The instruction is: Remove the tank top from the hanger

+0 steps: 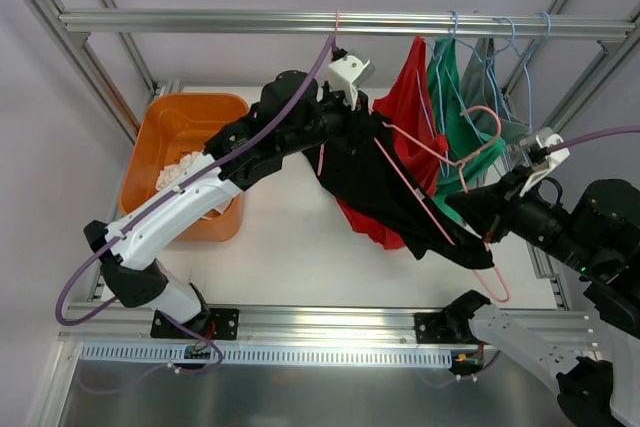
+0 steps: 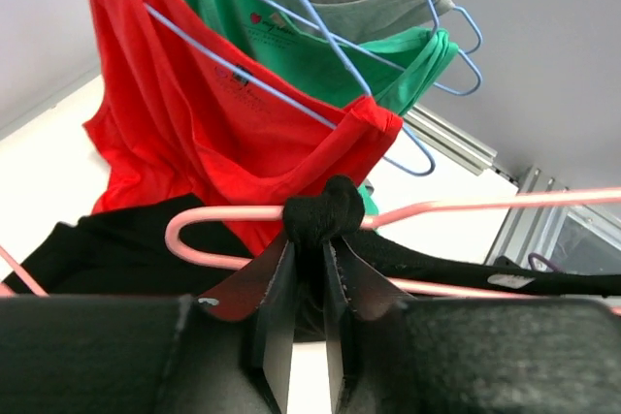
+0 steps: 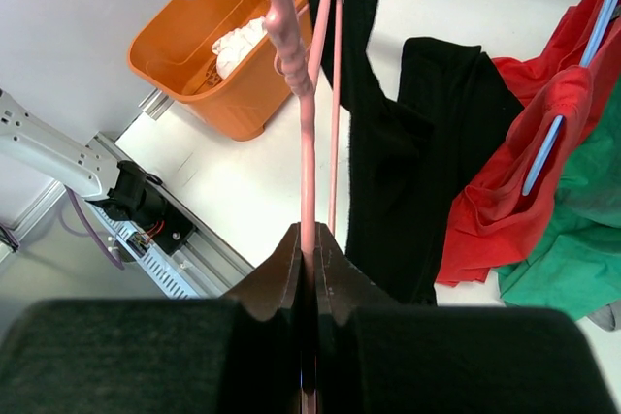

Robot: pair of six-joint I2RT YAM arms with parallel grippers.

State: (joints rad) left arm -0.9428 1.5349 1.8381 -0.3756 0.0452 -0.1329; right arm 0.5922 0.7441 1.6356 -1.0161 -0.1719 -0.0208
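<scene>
Right gripper (image 3: 309, 257) pinches the hanger (image 3: 307, 167) steady; left gripper (image 2: 310, 241), clamped on the tank top (image 2: 326, 208), should slide its strap off sideways.

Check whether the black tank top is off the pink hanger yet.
Still on: the black tank top wraps the pink hanger by a strap the left tool pinches.

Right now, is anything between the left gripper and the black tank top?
Nothing visible. The left gripper is shut on a strap of the black tank top, which sits over the pink hanger that the right gripper clamps.
</scene>
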